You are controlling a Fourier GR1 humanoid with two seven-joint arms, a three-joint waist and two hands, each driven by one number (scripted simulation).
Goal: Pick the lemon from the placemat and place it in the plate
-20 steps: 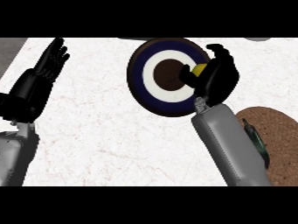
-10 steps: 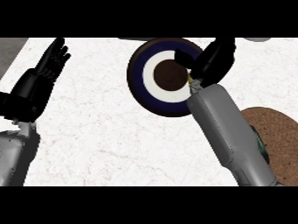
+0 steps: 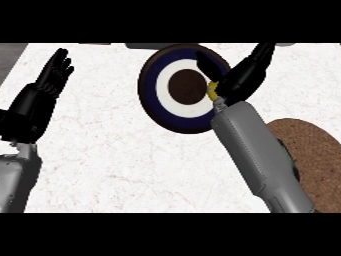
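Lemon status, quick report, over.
Left robot hand open, resting at left. Right robot hand over plate, fingers straight. Lemon under it at plate's right edge, mostly hidden. No lemon on placemat. Nothing in the way.

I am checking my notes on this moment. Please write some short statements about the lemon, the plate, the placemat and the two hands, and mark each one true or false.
1. The lemon is at the plate's right edge, under the right hand. True.
2. The plate is plain white. False: it has dark blue, white and brown rings.
3. The left hand is open at the view's left, holding nothing. True.
4. The lemon lies on the placemat. False: the brown placemat at lower right has no lemon on it.
5. The left hand touches the plate. False: bare counter lies between them.
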